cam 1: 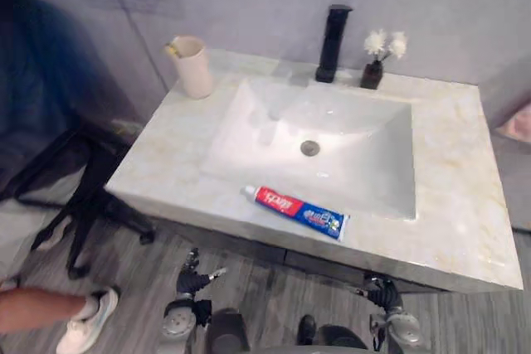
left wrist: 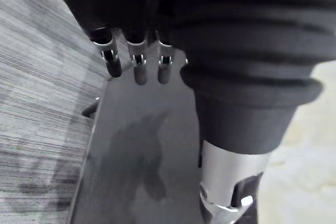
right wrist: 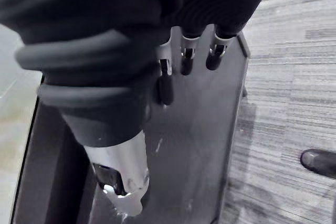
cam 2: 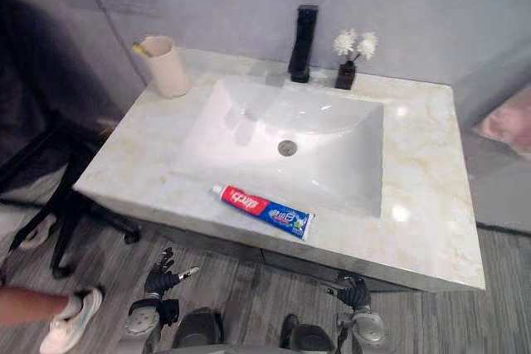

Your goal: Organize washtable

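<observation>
- Hands first: the left hand (cam 1: 191, 279) and the right hand (cam 1: 383, 293) hang low over the grey plank floor (cam 1: 265, 288), just in front of the desk (cam 1: 452, 205) and below its front edge.
- Left hand's fingers (left wrist: 137, 70) point straight out, relaxed, nothing in them.
- Right hand's fingers (right wrist: 185, 60) look the same: loose, spread in a row, grasping nothing.
- Off to the left, a person's leg and white shoe (cam 1: 86, 327) show on the floor, beside the legs of a black stand (cam 1: 83, 205).
- Up on the desk, a toothpaste tube (cam 1: 296, 212) lies flat on the front rim, between the white sink (cam 1: 365, 163) and the front edge, cap end toward the left.
- Middle of the sink, a round drain (cam 1: 309, 147).
- Back left corner: a beige cup (cam 1: 193, 66) stands upright, something yellowish at its rim.
- Behind the sink, a black faucet (cam 1: 332, 43); just beside it on the right, a small dark vase of white flowers (cam 1: 373, 68).
</observation>
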